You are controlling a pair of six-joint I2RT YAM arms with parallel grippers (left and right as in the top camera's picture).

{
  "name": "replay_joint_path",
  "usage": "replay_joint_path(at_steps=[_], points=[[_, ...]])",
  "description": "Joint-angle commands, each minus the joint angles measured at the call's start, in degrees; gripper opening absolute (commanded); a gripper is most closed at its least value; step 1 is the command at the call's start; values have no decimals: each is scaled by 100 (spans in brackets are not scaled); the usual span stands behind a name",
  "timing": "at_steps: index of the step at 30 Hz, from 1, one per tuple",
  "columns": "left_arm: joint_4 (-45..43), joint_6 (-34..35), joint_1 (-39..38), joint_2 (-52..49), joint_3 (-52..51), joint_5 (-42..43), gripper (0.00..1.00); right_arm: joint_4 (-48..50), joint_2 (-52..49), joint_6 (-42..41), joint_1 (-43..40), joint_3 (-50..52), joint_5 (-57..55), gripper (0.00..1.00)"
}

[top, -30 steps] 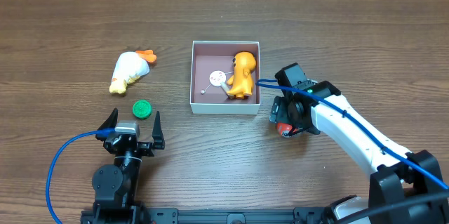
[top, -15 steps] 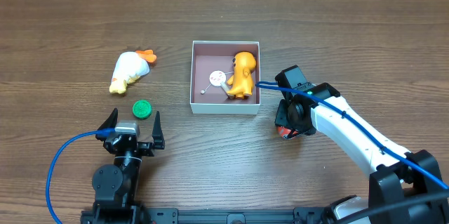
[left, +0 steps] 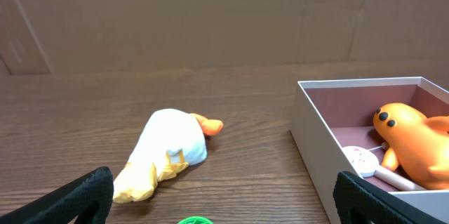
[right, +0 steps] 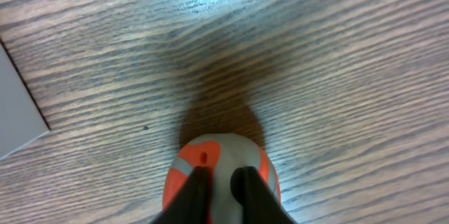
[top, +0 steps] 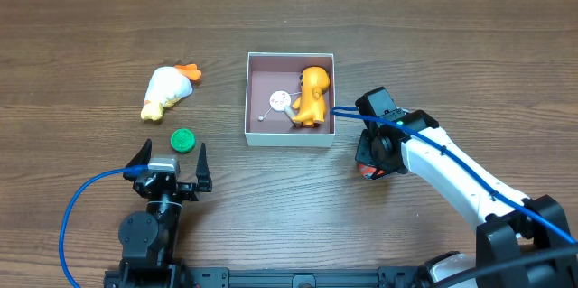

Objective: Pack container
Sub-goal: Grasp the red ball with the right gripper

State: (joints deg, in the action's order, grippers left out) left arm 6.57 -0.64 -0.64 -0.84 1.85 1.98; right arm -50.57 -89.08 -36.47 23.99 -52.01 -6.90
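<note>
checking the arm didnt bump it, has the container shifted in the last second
No. The container sits just as far right of the green cap as before, on the overhead view.

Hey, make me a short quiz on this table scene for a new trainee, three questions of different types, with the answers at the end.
1. True or false: the orange toy lies inside the container.
2. Pick one: the right gripper is closed on the A) green cap, B) white plush toy, C) red-and-grey ball.
3. Fill in: the gripper with wide-open jaws, holding nothing, is the ____ one.

Key
1. True.
2. C.
3. Left: the left gripper.
</note>
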Motion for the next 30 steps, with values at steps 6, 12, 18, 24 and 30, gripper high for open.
replay_joint_path(at_steps=[6, 12, 18, 24, 30], points=[[-17, -111, 42, 59, -48, 83, 100, -393, 98, -70, -13, -203, -232, 4], [-15, -111, 42, 59, -48, 83, 100, -1397, 570, 319, -11, -1604, -671, 4], [-15, -111, 42, 59, -48, 83, 100, -1899, 962, 382, -13, -2135, -728, 45], [-17, -111, 42, 59, -48, 83, 100, -2111, 935, -120, -50, -1652, -868, 74], [-15, -111, 42, 59, -48, 83, 100, -1523, 935, -153, -352, -671, -710, 85]])
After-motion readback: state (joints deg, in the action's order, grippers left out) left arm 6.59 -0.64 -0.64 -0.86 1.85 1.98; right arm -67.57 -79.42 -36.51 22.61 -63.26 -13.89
